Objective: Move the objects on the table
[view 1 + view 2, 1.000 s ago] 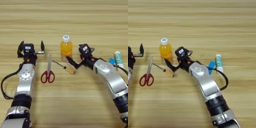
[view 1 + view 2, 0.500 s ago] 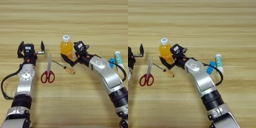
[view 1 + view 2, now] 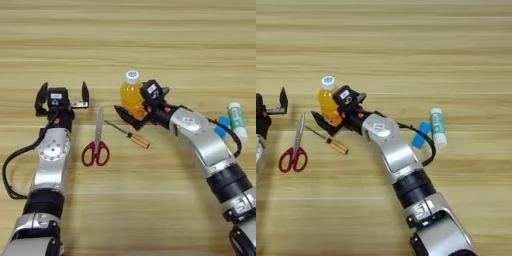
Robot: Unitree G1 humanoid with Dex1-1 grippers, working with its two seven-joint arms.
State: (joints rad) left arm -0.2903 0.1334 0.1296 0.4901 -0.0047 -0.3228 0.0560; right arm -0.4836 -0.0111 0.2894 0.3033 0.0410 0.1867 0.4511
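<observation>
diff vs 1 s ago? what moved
The right gripper has swung left across the table, from just right of the orange-juice bottle to around it: one finger now lies in front of the bottle, the other behind. It is still open, not gripping yet; the bottle stands where it was. Unchanged: left gripper parked open at left, scissors, screwdriver, blue eraser, glue stick.

Right tool (image 3: 134, 106) covers the lower side of the juice bottle (image 3: 130, 94), its far finger is hidden behind it; eraser (image 3: 222, 127) partly behind the right arm's cable; left tool (image 3: 271, 107) cut by right-eye edge.
</observation>
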